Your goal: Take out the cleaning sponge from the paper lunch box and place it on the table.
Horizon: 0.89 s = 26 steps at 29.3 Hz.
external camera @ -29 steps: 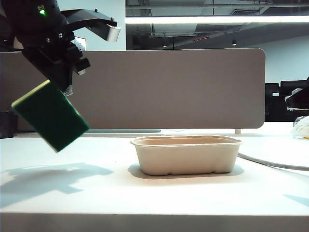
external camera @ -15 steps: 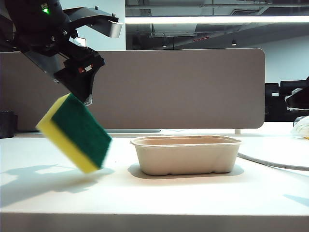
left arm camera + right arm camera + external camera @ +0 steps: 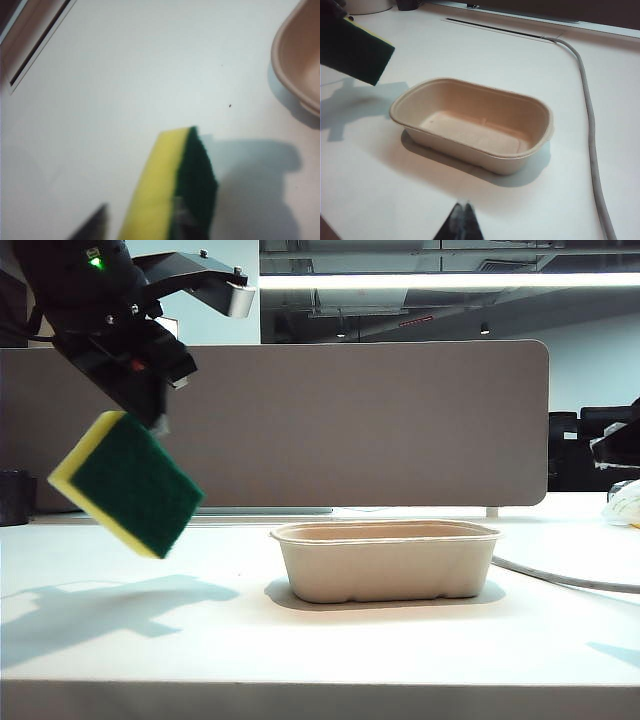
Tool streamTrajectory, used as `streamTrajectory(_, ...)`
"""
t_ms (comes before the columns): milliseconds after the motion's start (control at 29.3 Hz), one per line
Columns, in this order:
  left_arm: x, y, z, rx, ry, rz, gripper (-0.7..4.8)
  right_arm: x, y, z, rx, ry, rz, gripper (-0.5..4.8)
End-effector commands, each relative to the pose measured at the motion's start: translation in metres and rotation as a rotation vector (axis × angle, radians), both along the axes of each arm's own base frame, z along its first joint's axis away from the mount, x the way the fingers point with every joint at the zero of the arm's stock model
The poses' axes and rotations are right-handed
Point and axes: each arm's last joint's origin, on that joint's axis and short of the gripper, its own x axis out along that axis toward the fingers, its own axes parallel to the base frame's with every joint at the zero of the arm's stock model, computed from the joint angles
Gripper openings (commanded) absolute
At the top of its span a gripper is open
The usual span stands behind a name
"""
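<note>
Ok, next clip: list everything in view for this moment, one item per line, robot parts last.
cleaning sponge: one, yellow foam with a dark green face, tilted in the air above the table, left of the box
paper lunch box: one, beige, empty, on the table near the middle
table: one, white
partition panel: one, grey-brown, along the table's back edge
cable: one, grey, lying on the table right of the box
dark container: one, black, far left by the panel
left gripper: one, black, up at the left, holding the sponge by its top edge
right gripper: one, dark, fingertips together, hanging over the table near the box
</note>
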Motion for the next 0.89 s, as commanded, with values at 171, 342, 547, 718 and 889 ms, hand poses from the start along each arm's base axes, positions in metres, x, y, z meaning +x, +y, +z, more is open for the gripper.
streamTrajectory(171,0.003,-0.001,0.004,-0.017,-0.055,0.046,4.79,0.0,0.0,0.002,0.011,-0.015,0.0,-0.05)
streamTrajectory(342,0.003,0.0,0.002,0.013,-0.045,0.028,0.41,0.0,0.0,0.002,0.011,-0.015,0.0,-0.05)
streamTrajectory(547,0.003,-0.003,0.002,-0.14,0.024,-0.005,-0.05,0.0,0.0,0.002,0.011,-0.015,0.0,-0.05)
streamTrajectory(718,0.016,0.012,0.001,-0.545,0.218,0.085,-0.06,0.0,0.0,0.002,0.011,-0.015,0.0,-0.05)
streamTrajectory(889,0.031,0.035,0.003,-0.728,0.231,0.264,-0.05,0.0,0.0,0.002,0.011,-0.016,-0.001,-0.05)
